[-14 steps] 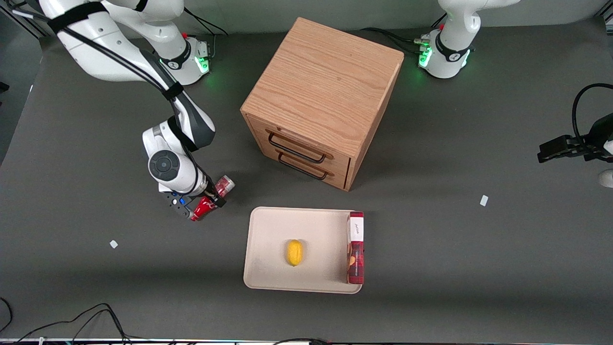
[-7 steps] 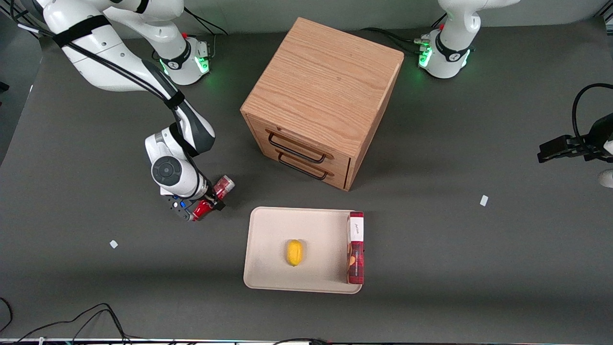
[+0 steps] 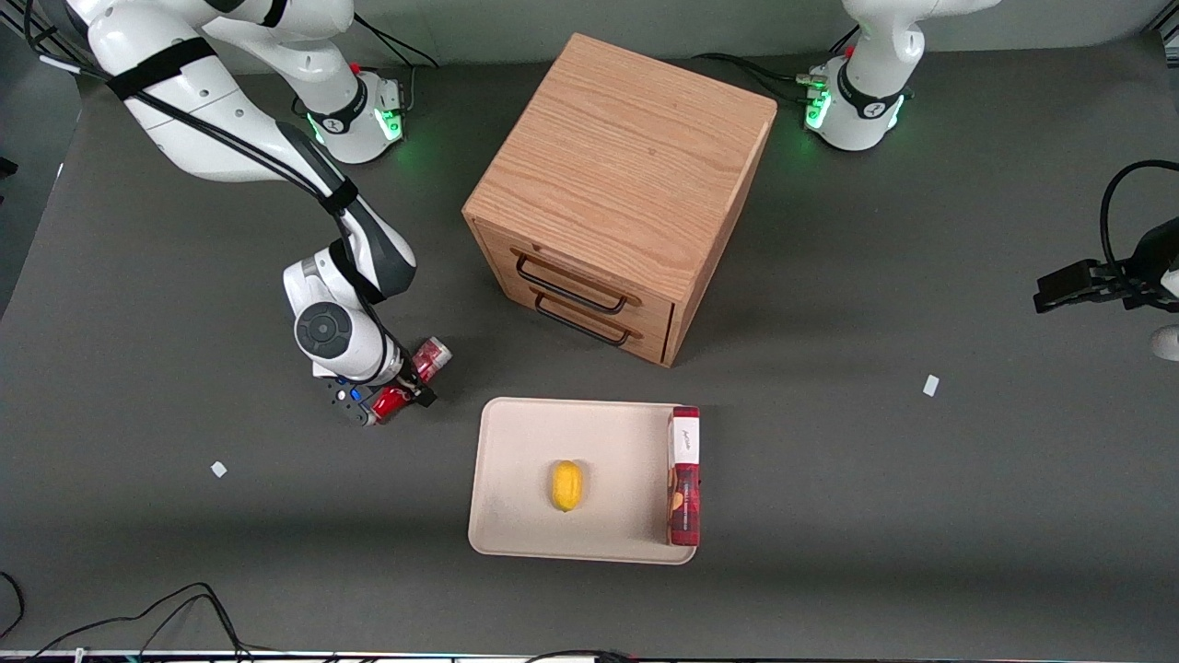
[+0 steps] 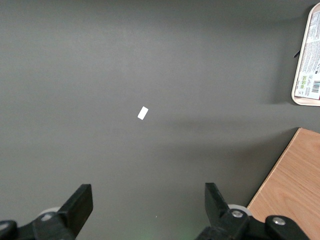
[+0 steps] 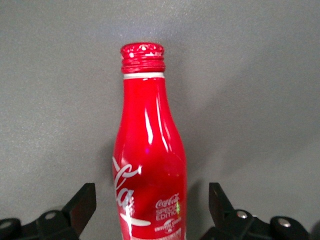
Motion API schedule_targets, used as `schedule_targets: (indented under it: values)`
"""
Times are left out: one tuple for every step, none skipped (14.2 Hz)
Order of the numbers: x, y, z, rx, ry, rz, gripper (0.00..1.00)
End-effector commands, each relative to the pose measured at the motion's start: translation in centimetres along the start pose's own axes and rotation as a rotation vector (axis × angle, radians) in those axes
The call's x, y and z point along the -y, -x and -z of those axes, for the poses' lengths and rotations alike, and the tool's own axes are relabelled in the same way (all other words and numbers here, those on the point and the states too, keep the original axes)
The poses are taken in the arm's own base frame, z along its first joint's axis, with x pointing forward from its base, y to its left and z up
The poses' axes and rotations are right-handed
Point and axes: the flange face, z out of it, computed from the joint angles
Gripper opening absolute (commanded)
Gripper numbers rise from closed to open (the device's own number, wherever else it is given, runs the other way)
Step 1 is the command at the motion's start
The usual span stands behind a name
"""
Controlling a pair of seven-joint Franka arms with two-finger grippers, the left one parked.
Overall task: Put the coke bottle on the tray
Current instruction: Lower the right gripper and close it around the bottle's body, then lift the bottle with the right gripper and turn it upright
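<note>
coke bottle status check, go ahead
Gripper open, straddling the coke bottle lying on the table, not yet gripped. Tray nearby holds a lemon and a red box; bare space left, nothing in the way.

Your gripper (image 3: 394, 394) straddles the coke bottle (image 3: 412, 378), fingers spread, bare mat between it and the tray (image 3: 516, 460). On the tray, a lemon (image 3: 566, 485) sits mid-floor and a red box (image 3: 683, 476) lines the edge toward the parked arm. The wooden cabinet (image 3: 619, 189) stands farther from the camera.

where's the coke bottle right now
The coke bottle lies on the table between the open tool fingers, beside the tray, toward the working arm's end.
</note>
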Motion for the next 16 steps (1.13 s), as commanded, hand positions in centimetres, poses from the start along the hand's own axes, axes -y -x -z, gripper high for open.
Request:
schedule_targets:
  values:
    - [0.3,0.1,0.0,-0.023,-0.007,-0.013,0.68]
    - [0.3,0.2,0.0,-0.024,-0.007,-0.02,0.04]
    - [0.3,0.2,0.1,-0.026,-0.008,-0.026,0.0]
    - [0.3,0.2,0.0,-0.033,-0.004,-0.018,0.0]
    - [0.3,0.2,0.1,-0.035,-0.005,-0.016,0.0]
    - [0.3,0.2,0.0,-0.035,-0.004,-0.016,0.0]
    - [0.3,0.2,0.0,-0.035,-0.004,-0.016,0.0]
    - [0.3,0.2,0.1,-0.035,-0.005,-0.017,0.0]
    - [0.3,0.2,0.0,-0.033,-0.003,-0.017,0.0]
    - [0.3,0.2,-0.1,-0.034,-0.003,-0.015,0.0]
    - [0.3,0.2,0.2,-0.035,-0.004,-0.019,0.0]
    - [0.3,0.2,0.7,-0.04,-0.004,-0.016,0.0]
    - [0.4,0.2,1.4,-0.045,-0.005,-0.016,0.0]
    - [0.3,0.2,2.7,-0.056,-0.001,-0.014,0.0]
    - [0.1,0.3,3.9,-0.062,0.021,-0.006,0.0]
    - [-0.1,0.4,5.8,-0.074,0.039,0.002,0.0]
